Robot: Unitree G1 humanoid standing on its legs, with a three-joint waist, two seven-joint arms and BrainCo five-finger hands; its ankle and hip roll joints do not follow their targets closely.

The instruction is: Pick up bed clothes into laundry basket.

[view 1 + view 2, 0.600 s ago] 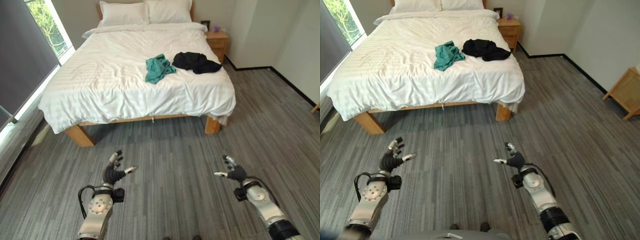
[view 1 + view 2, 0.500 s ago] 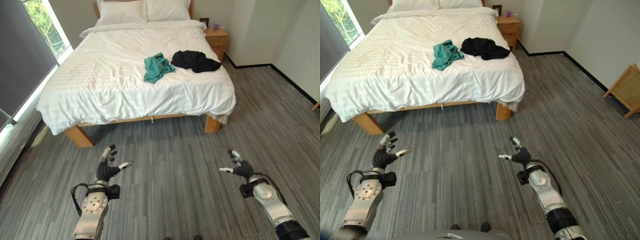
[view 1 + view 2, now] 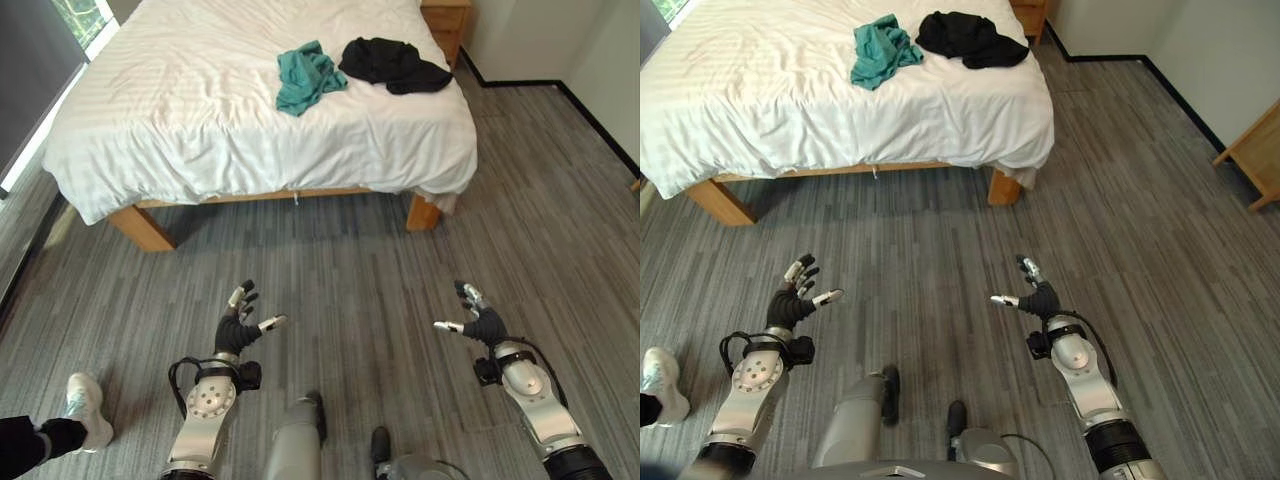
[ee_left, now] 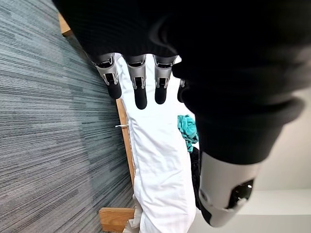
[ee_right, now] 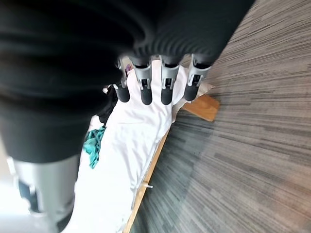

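Near the foot edge of the bed (image 3: 250, 140), teal garment (image 3: 302, 76) beside black garment (image 3: 390, 62), left robot hand (image 3: 238, 327) and right robot hand (image 3: 478, 322) over grey floor (image 3: 350, 260), fingers spread apart, holding nothing, person's shoe (image 3: 82, 404) at left.

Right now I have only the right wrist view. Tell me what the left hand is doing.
Observer: The left hand hangs over the grey floor, short of the bed, fingers spread and holding nothing.
Operator: Report anyone near me.
Observer: A person's white shoe stands on the floor at your left, nearer you than the left hand.
Operator: Name what's on my right.
Observer: A light wooden piece of furniture stands at your far right, well away from the bed.
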